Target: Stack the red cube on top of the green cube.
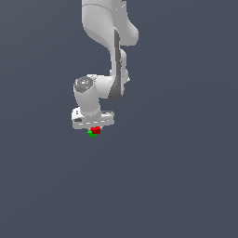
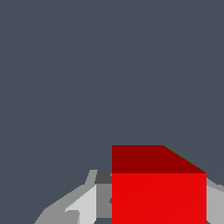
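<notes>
In the exterior view the white gripper [image 1: 94, 128] hangs low over the floor, with the tiny red cube [image 1: 96, 130] between its fingers. The tiny green cube [image 1: 90, 134] sits just below and slightly toward the exterior view's left of the red one, touching or nearly touching it. In the wrist view the red cube [image 2: 158, 192] fills the space between the grey fingers [image 2: 103, 197], which press its two sides. Only a thin green sliver [image 2: 183, 159] of the green cube shows along the red cube's edge; the rest is hidden under it.
The floor [image 1: 176, 176] is plain dark grey-blue. The white arm [image 1: 111, 56] rises above the gripper to the top of the exterior view. Nothing else shows.
</notes>
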